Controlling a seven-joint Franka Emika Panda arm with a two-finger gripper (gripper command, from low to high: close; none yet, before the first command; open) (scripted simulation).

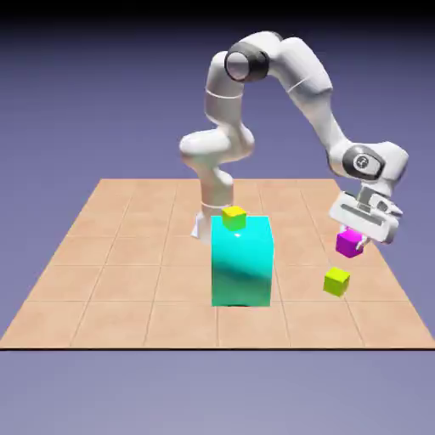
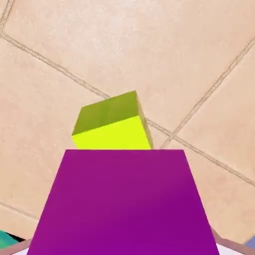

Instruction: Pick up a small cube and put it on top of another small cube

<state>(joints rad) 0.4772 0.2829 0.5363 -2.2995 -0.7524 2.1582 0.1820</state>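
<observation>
near side first, exterior view: big glossy cyan block (image 1: 241,268) is standing upright on the beige tiled tabletop (image 1: 110,272), around the middle. small plain lime cube (image 1: 336,282) is sitting on the tiles to the exterior view's right of the block, well apart from it, and is showing a brighter top and darker sides.

just beyond the lime cube, small plain magenta-purple cube (image 1: 350,244) is hanging above the tabletop. two-finger white gripper (image 1: 352,239) is grasping it, fingers closing on opposite sides. magenta cube isn't resting on the lime one; the two are showing apart.

second small cube, yellow on top and lime on the side (image 1: 234,218), is appearing to rest on the cyan block, toward its far edge.

white arm with dark joint rings (image 1: 310,81) is arching up and over from its base (image 1: 202,227) at the far side of the table, then reaching down to the exterior view's right. blue-violet backdrop (image 1: 76,102) is filling the rest.

hand view: magenta cube is filling the bottom middle, large, hiding the fingertips. lime cube is showing past its upper edge, partly covered, turning one bright face and two duller ones. tile joints are running diagonally behind.
</observation>
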